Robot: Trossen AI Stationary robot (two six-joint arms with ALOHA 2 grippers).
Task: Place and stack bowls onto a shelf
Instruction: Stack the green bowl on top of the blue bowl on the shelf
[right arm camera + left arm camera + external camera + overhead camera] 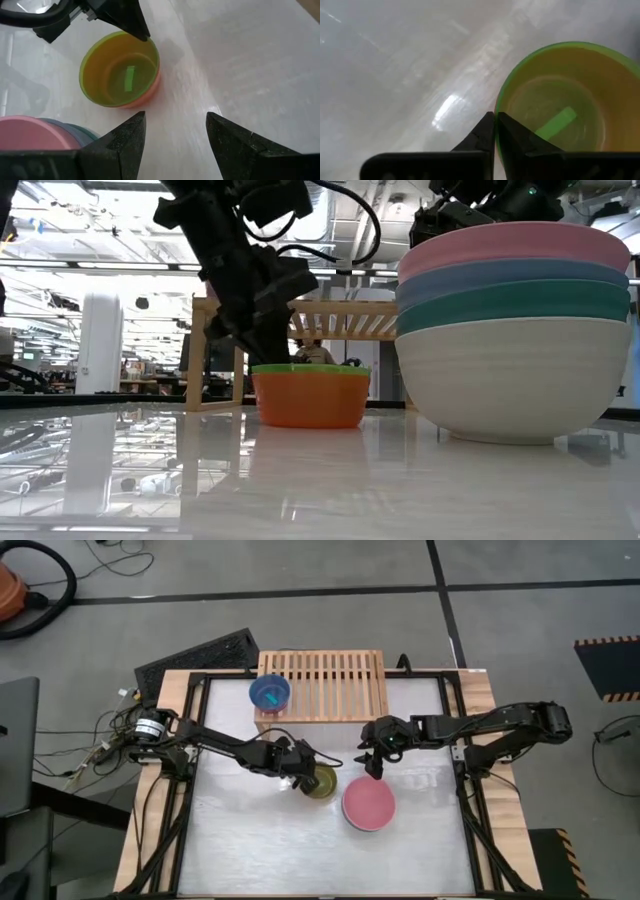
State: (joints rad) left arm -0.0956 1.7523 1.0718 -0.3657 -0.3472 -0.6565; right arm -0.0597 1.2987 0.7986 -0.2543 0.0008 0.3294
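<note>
Glossy white counter (pixel 260 840) mirrors the lights; smooth matt plastic bowls (pixel 510 330); slatted bare-wood shelf (pixel 335 685) behind them

Bright, even overhead light (ceiling fixtures show in the low view) glares off the glossy white table (pixel 300 480), which mirrors the room. In the left wrist view a glare streak lies at nine o'clock from the soft-focused translucent olive-green plastic bowl (pixel 570 100).
</note>
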